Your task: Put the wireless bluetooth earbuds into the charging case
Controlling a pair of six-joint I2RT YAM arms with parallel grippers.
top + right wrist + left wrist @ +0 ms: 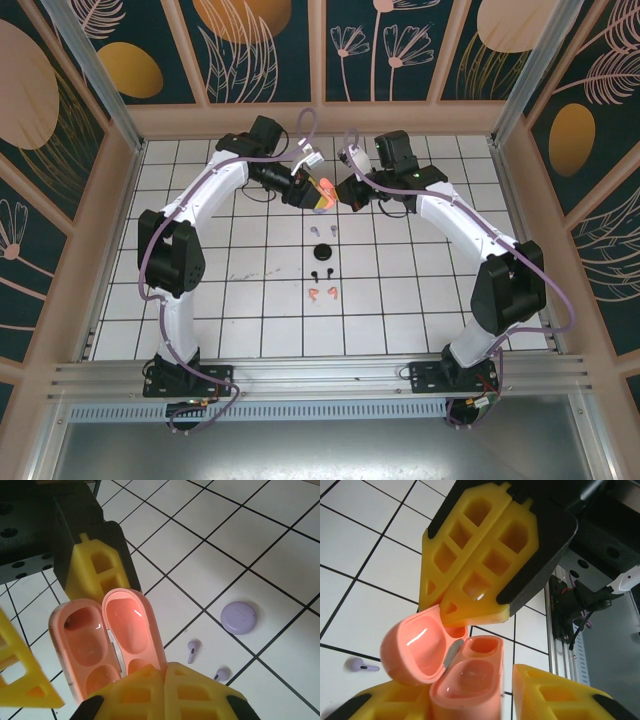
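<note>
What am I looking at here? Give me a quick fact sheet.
Held item: salmon case, lid open, sockets empty
Left gripper: closing around the case's base
Right gripper: fingers together, tips at the lid
On table: lavender earbuds, lavender case, black case, black earbuds, salmon earbuds
Earbuds in held case: none
</note>
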